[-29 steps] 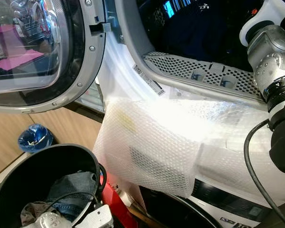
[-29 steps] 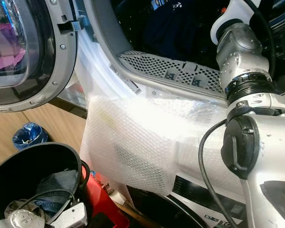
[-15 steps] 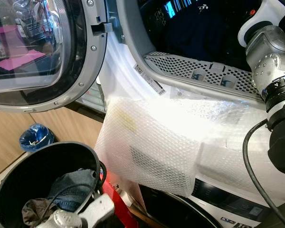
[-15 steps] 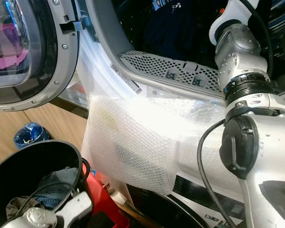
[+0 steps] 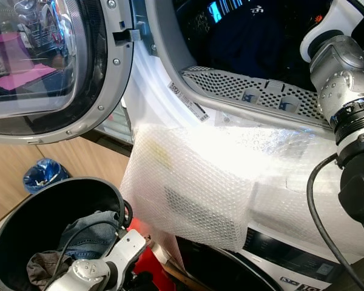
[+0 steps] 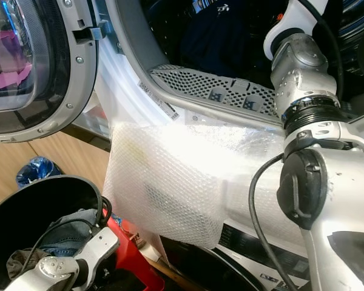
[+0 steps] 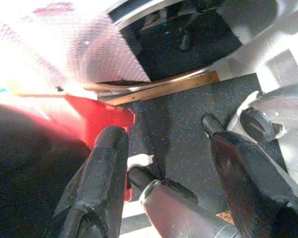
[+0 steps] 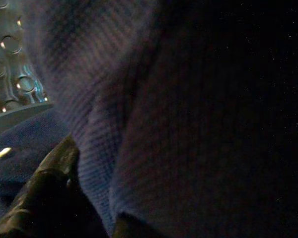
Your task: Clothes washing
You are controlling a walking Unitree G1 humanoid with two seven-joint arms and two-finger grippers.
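Left claw (image 7: 164, 173) hangs with its 2 black fingers spread wide over dark speckled floor (image 7: 184, 144), beside a red container (image 7: 97, 121). Right claw (image 8: 64, 193) is pressed into dark ribbed knit fabric (image 8: 188, 109) inside the washer drum (image 5: 255, 36); whether it grips, I cannot tell. Head views add the round black basket (image 5: 24, 224) holding jeans (image 5: 88, 233), and bubble wrap (image 5: 194, 182) draped over the washer front. Since 1 second ago the left arm has risen beside the basket.

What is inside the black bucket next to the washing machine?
The black bucket holds blue jeans and a brown cloth. The left arm covers part of them; the bottom is hidden.
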